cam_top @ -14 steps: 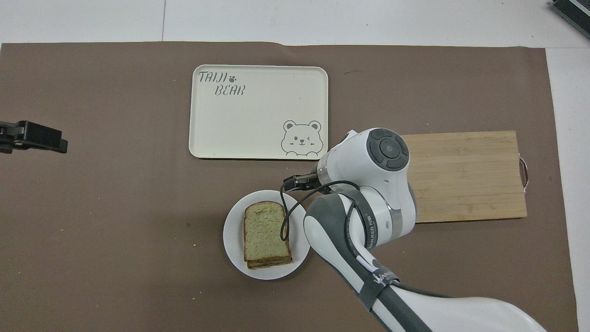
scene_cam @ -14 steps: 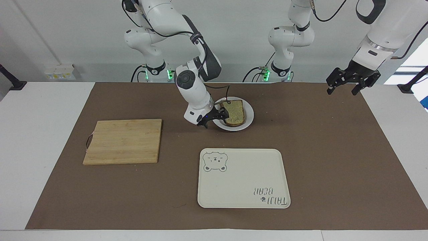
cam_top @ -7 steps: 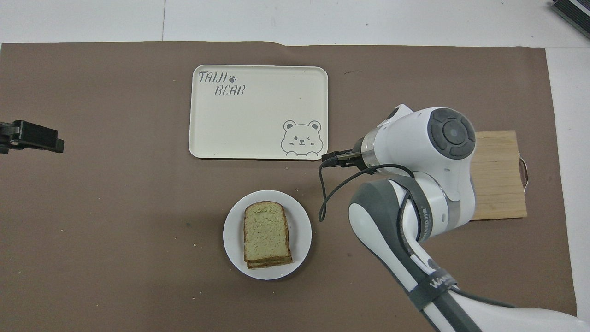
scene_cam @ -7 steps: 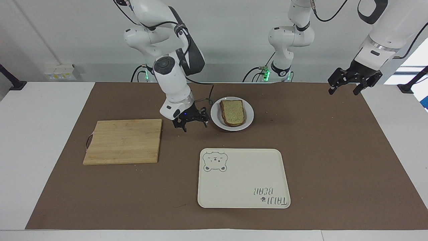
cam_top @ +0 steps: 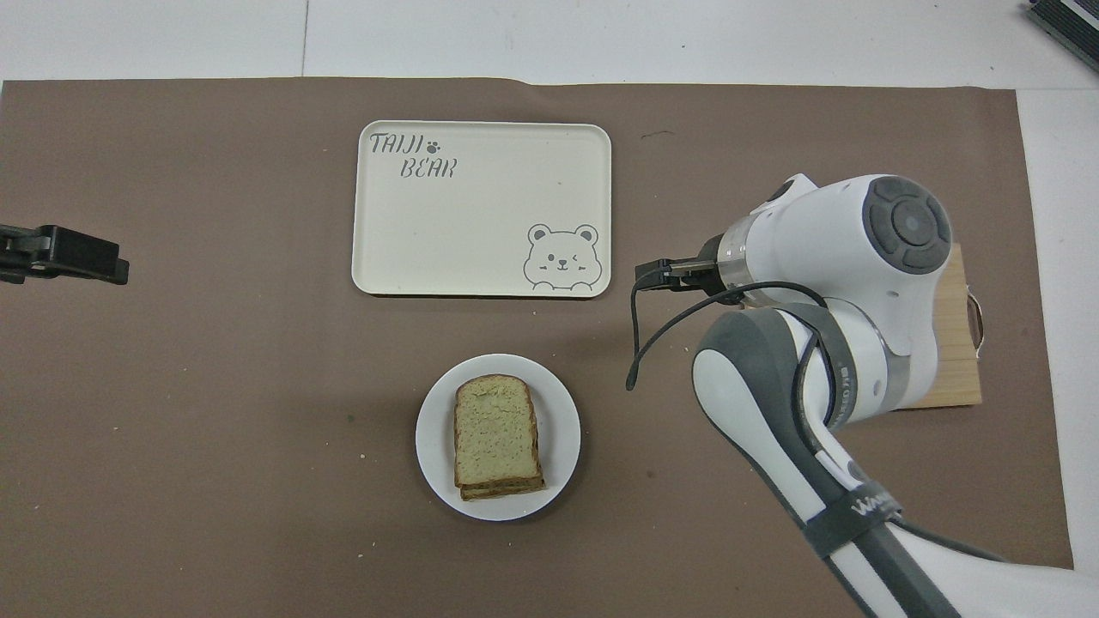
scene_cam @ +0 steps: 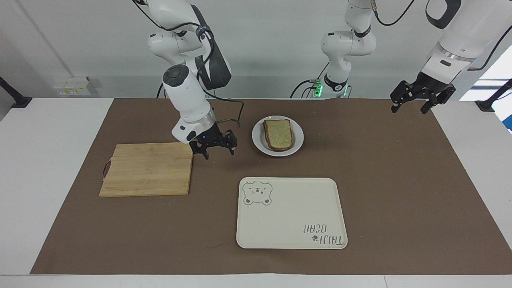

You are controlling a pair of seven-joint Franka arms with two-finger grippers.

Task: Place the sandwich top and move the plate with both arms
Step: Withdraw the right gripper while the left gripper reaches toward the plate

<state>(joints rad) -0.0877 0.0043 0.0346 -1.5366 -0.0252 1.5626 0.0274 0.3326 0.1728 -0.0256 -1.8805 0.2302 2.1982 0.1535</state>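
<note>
The sandwich top [scene_cam: 279, 134] lies flat on another slice, stacked on the small white plate [scene_cam: 298, 143], which sits on the brown mat close to the robots. In the overhead view the bread [cam_top: 496, 432] and the plate [cam_top: 434, 451] show fully. My right gripper [scene_cam: 214, 149] is open and empty, raised well above the mat between the plate and the cutting board. In the overhead view the right arm hides most of it, and only its black end [cam_top: 665, 276] shows. My left gripper [scene_cam: 414, 105] hangs open and empty over the mat's edge at the left arm's end of the table, and it waits there [cam_top: 60, 257].
A cream rectangular tray with a bear print [scene_cam: 292, 212] lies farther from the robots than the plate [cam_top: 481, 206]. A wooden cutting board [scene_cam: 148, 170] lies toward the right arm's end [cam_top: 957, 343], partly covered by the right arm in the overhead view.
My right gripper has left the bread on the plate and moved away toward the cutting board. The bread and plate have stayed put. The left arm has barely moved.
</note>
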